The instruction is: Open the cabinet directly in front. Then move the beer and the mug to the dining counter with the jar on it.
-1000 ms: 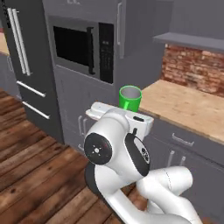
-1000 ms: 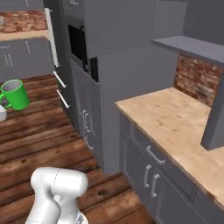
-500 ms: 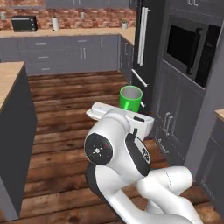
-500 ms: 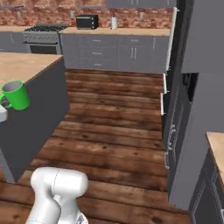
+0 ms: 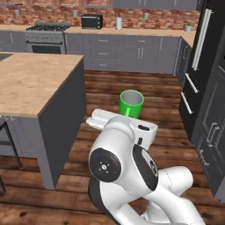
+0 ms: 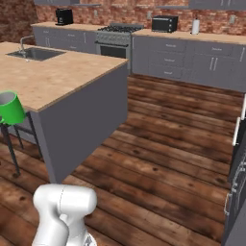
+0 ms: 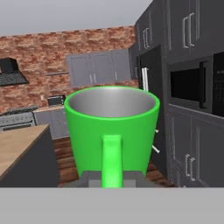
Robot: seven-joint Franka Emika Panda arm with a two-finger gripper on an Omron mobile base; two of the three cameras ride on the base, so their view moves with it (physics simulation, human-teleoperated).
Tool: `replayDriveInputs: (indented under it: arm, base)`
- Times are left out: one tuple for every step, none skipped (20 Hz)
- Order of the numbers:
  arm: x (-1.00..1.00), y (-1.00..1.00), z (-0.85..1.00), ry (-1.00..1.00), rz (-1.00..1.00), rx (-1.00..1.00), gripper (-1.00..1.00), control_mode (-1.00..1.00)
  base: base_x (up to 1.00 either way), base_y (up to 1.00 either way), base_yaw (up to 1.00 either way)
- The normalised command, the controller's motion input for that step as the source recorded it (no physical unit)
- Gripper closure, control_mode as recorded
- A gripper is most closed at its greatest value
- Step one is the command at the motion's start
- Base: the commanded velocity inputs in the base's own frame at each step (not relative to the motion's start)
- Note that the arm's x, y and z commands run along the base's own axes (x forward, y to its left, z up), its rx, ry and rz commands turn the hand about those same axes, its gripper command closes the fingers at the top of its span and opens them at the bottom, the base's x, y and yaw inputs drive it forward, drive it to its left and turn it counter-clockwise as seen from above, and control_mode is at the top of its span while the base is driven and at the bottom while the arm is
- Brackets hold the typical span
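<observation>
Evidently the mug [image 5: 131, 103] was being carried: the gripper [image 7: 112, 177] was clenched on its base and handle side, holding it upright with the rim level, probably so it would ride steadily while the base drove. From the left base camera it sat above the arm's white hand, over bare floor, just off the counter's corner at about 3 o'clock from it; from the right base camera the mug [image 6: 10, 107] hung at the far 9 o'clock edge, level with the counter top. The dining counter [image 6: 57, 77], a light wood-topped island on a grey base, carried a steel sink [image 6: 37, 54] toward 10 o'clock, and a stool's dark legs stood alongside. Neither the jar nor the beer could be made out. Dark wood planks [image 6: 163, 158] covered the floor, and a brick wall [image 5: 52, 14] with a stove [image 5: 44, 35] and a microwave [image 5: 92, 21] ran across at 12 o'clock.
</observation>
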Motion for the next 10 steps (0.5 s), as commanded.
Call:
replayDriveInputs:
  arm:
    - [0.00,0.00,0.00,0.00,0.00,0.00,1.00,1.00]
    - [0.00,0.00,0.00,0.00,0.00,0.00,1.00,1.00]
    - [0.00,0.00,0.00,0.00,0.00,0.00,1.00,1.00]
    - [0.00,0.00,0.00,0.00,0.00,0.00,1.00,1.00]
    - [0.00,0.00,0.00,0.00,0.00,0.00,1.00,1.00]
    - [0.00,0.00,0.00,0.00,0.00,0.00,1.00,1.00]
    - [0.00,0.00,0.00,0.00,0.00,0.00,1.00,1.00]
    - [0.00,0.00,0.00,0.00,0.00,0.00,1.00,1.00]
    - [0.00,0.00,0.00,0.00,0.00,0.00,1.00,1.00]
    - [0.00,0.00,0.00,0.00,0.00,0.00,1.00,1.00]
  base:
    - [0.41,0.77,0.00]
    - [0.56,1.00,0.00]
    - [0.66,1.00,0.00]
    - [0.71,1.00,0.00]
    - [0.76,1.00,0.00]
    - [0.81,1.00,0.00]
    - [0.78,1.00,0.00]
    - [0.72,1.00,0.00]
    - [0.63,1.00,0.00]
    - [0.54,1.00,0.00]
